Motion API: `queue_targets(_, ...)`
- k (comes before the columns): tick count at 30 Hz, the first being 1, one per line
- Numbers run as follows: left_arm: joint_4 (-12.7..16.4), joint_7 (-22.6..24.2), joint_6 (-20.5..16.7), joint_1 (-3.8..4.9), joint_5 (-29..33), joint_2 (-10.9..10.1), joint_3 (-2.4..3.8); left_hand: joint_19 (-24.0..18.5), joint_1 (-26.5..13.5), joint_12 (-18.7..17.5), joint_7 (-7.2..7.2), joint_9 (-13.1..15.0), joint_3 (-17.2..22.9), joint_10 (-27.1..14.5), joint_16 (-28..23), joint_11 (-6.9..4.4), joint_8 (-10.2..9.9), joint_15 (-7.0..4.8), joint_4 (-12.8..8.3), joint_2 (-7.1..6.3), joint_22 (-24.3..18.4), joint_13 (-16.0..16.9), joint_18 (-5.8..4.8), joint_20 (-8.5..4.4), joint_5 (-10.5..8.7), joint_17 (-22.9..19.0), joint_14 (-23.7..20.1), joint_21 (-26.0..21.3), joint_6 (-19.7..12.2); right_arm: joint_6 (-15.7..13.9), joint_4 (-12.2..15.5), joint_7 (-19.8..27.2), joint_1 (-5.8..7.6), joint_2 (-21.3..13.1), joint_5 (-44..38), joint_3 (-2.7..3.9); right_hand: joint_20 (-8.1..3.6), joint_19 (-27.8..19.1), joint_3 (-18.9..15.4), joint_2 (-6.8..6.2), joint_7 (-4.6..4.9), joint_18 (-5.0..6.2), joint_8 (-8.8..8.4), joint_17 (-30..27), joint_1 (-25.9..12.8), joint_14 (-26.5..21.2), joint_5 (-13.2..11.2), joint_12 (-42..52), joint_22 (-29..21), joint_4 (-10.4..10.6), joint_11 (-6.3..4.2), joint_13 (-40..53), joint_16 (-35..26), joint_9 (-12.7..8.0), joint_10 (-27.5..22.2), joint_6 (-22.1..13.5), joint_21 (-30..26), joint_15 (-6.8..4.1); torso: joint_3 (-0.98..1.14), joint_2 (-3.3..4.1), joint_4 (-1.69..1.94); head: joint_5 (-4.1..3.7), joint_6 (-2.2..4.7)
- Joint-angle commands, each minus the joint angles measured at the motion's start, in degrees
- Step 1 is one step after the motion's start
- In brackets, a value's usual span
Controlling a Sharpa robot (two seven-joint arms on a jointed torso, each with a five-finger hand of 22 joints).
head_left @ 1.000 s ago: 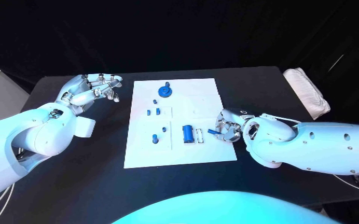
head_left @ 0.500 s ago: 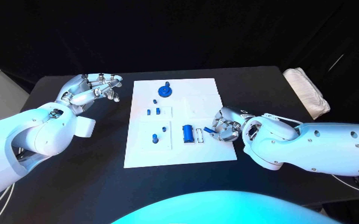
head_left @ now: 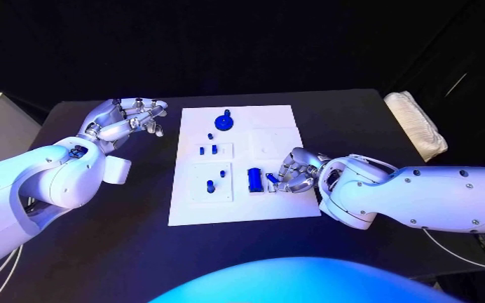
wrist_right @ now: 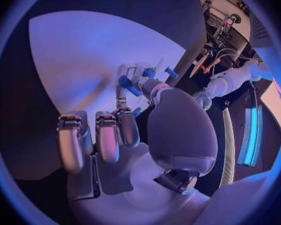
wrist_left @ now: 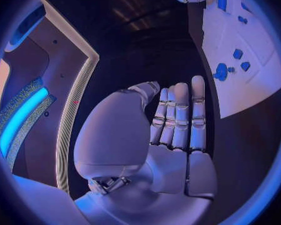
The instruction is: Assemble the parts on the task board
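- Left hand [head_left: 126, 120]: hovers over the black table [head_left: 121, 226] just off the task board's [head_left: 283, 208] left edge, fingers loosely spread, nothing in them; the left wrist view confirms an empty palm.
- Small blue parts [head_left: 209, 186] stand in the board's left column, a round knobbed part [head_left: 223, 120] near the far edge. Well apart from either hand.
- Blue cylinder [head_left: 256, 179]: near the board's near right, long axis running toward and away from the robot.
- Right hand [head_left: 293, 172]: over the board's right edge, fingertips [head_left: 275, 179] just beside the cylinder's right flank. It appears to pinch a small blue piece, but I cannot tell for sure.
- Judgement: the right hand is far nearer, and the cylinder lies immediately to the left of its fingertips.
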Motion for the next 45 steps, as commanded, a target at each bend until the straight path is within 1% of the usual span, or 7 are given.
queue_targets(1,0.19,0.4,0.39,0.03,0.26,0.08,0.04,0.57,0.09,-0.18,0.22,-0.07,0.11,0.46,-0.2,0.04,-0.31,0.27,0.34,0.28,-0.06,-0.09,0.77,-0.03,0.24,0.07,-0.11,-0.39,-0.24,2.34,-0.32,-0.19,-0.37,0.62,6.1,-0.02,-0.24,5.99,-0.57,0.08,-0.04,-0.39,0.06,15.09,-1.3,5.99,-0.29,0.31,15.06,0.24,-0.29,10.29,0.24,0.03,2.64,-0.26,0.12,-0.32,0.04,-0.02,-0.03,-0.02,-0.11)
queue_targets(8,0.22,0.35,0.48,0.04,0.26,0.03,0.04,0.57,0.09,-0.18,0.22,-0.07,0.11,0.46,-0.2,0.04,-0.31,0.27,0.34,0.28,-0.06,-0.09,0.77,-0.03,0.24,0.07,-0.11,-0.39,-0.24,0.38,-0.72,-0.48,-0.64,1.39,6.98,-0.02,-0.21,5.99,-2.51,-0.08,-0.02,-0.39,0.12,15.09,-4.32,5.99,-3.79,0.61,15.06,1.25,-0.25,10.45,0.24,0.07,2.8,-0.2,0.12,-0.28,0.06,0.0,-0.02,0.3,-0.14)
queue_targets(15,0.28,0.23,0.48,0.04,0.26,-0.13,0.04,0.57,0.09,-0.18,0.22,-0.07,0.11,0.46,-0.2,0.04,-0.31,0.27,0.34,0.28,-0.06,-0.09,0.77,-0.03,0.24,0.07,-0.11,-0.39,-0.24,-1.86,-0.83,-0.56,-0.69,1.6,6.0,-0.01,-0.2,5.99,-3.83,0.22,-0.03,-0.39,0.16,15.09,-5.97,5.99,-3.83,0.83,15.06,2.21,-0.24,10.56,0.24,0.08,2.91,-0.06,0.12,-0.27,0.1,0.05,-0.06,0.25,-0.11)
queue_targets(24,0.27,0.14,0.55,0.04,0.26,-0.14,0.04,0.59,0.12,-0.18,0.22,-0.07,0.08,0.46,-0.21,0.04,-0.3,0.27,0.36,0.27,-0.07,-0.11,0.77,-0.03,0.24,0.08,-0.11,-0.42,-0.22,-2.89,-0.66,-0.29,-0.7,1.66,5.53,0.0,-0.21,5.99,-4.31,0.79,-0.08,-0.39,0.17,15.09,-6.78,5.99,-3.79,1.06,15.06,2.83,-0.27,10.68,0.24,0.07,3.0,0.02,0.12,-0.29,0.12,-0.01,-0.09,0.21,-0.21)
queue_targets(31,0.26,0.07,0.62,0.04,0.27,-0.13,0.04,0.59,0.12,-0.18,0.22,-0.07,0.08,0.46,-0.21,0.04,-0.3,0.27,0.36,0.27,-0.07,-0.11,0.77,-0.03,0.24,0.08,-0.11,-0.42,-0.22,-3.84,-0.85,-0.33,-0.69,1.66,5.19,0.01,-0.27,5.99,-4.13,2.47,-0.24,-0.39,0.26,15.09,-7.27,5.99,-3.29,1.47,15.06,3.45,-0.4,10.88,0.24,0.1,3.16,0.22,0.12,-0.39,0.07,-0.01,-0.03,0.03,-0.21)
queue_targets(39,0.28,-0.02,0.67,0.04,0.27,-0.19,0.03,0.61,0.08,-0.18,0.23,-0.07,0.06,0.46,-0.22,0.06,-0.3,0.28,0.46,0.32,-0.09,-0.13,0.76,-0.02,0.24,0.1,-0.1,-0.45,-0.2,-3.85,-0.92,-0.12,-0.69,1.62,5.0,0.01,-0.38,5.99,-3.29,3.94,-0.45,-0.39,0.35,15.09,-6.6,5.99,-2.96,1.73,15.06,2.99,-0.59,11.01,0.24,0.15,3.27,0.31,0.12,-0.54,0.03,0.01,-0.04,-0.01,-0.22)
queue_targets(45,0.32,-0.09,0.72,0.04,0.27,-0.23,0.03,0.61,0.08,-0.18,0.23,-0.07,0.06,0.46,-0.22,0.06,-0.3,0.28,0.46,0.32,-0.09,-0.13,0.76,-0.02,0.24,0.1,-0.1,-0.45,-0.2,-3.42,-1.02,0.01,-0.69,1.57,4.96,0.01,-0.63,5.99,0.62,5.54,-0.74,-0.39,0.58,15.09,-4.94,5.99,-3.76,2.66,15.06,0.27,-0.89,11.48,0.24,0.28,3.6,0.31,0.12,-0.81,0.02,-0.05,-0.04,-0.01,-0.27)
